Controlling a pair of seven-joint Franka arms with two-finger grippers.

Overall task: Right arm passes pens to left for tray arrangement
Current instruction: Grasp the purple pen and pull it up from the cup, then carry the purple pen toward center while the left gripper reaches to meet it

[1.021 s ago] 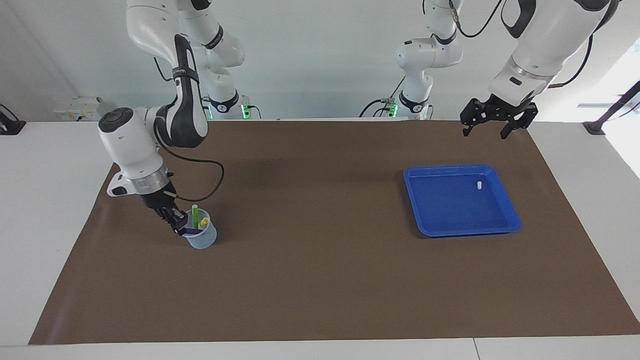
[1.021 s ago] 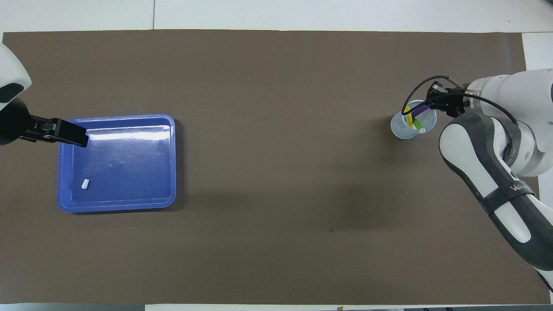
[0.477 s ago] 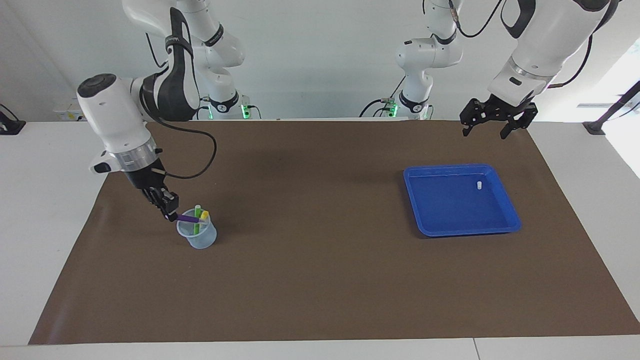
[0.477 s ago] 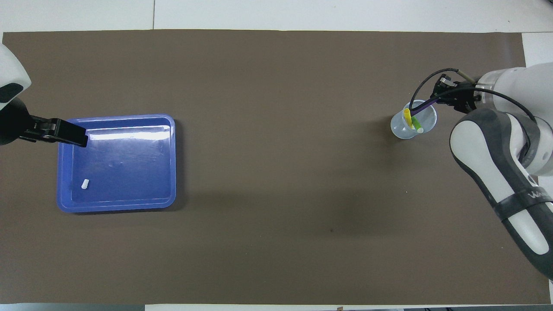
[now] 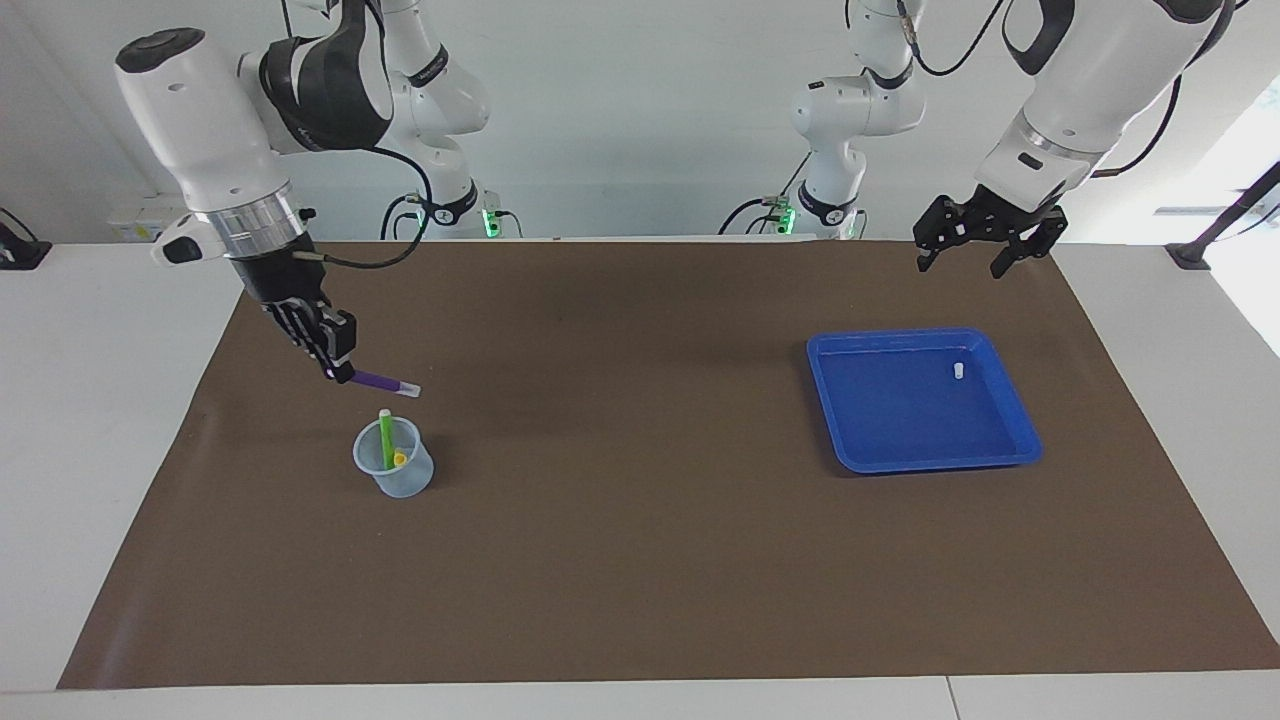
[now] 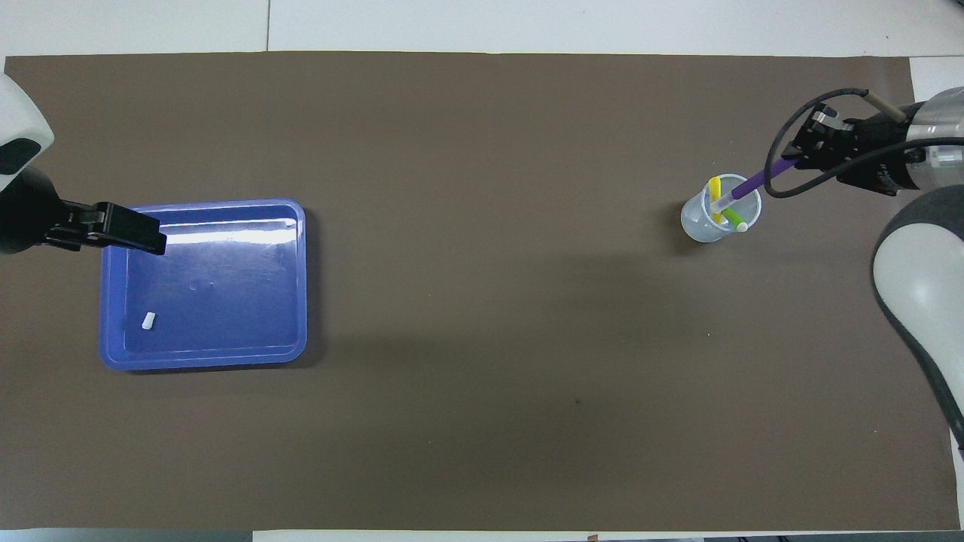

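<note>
While the handover is not yet made, the notes run:

Right hand (image 5: 340, 372): up in the air over the bench (image 5: 640, 560), just above the cup (image 5: 395, 470) at the right arm's end; fingers clamped on one end of the purple pen (image 5: 383, 383).
Purple pen, axis: close to level, sticking out sideways from the right hand, whitish tip pointing toward the left arm's end of the bench. From overhead the free end lies over the cup mouth, but the facing view shows it clear of the rim, not touching.
Green pen (image 5: 386, 440): upright in the cup, top above the rim.
Yellow pen (image 5: 400, 459): low in the cup, leaning, only its top showing.
Left hand (image 5: 968, 247): fingers apart, holding nothing; waits in the air over the tray's outer side.
Tray: flat on the bench at the left arm's end, no pens in it; only a small white piece (image 5: 957, 370) lies inside.
Key relation: pen and left hand are well apart, a little over half a bench length between them. Right arm is the only one near the pens.
Judgement: carrying the pen toward the middle with its free tip leading should offer the left hand a bare length to close across, clear of the right hand's fingers.
</note>
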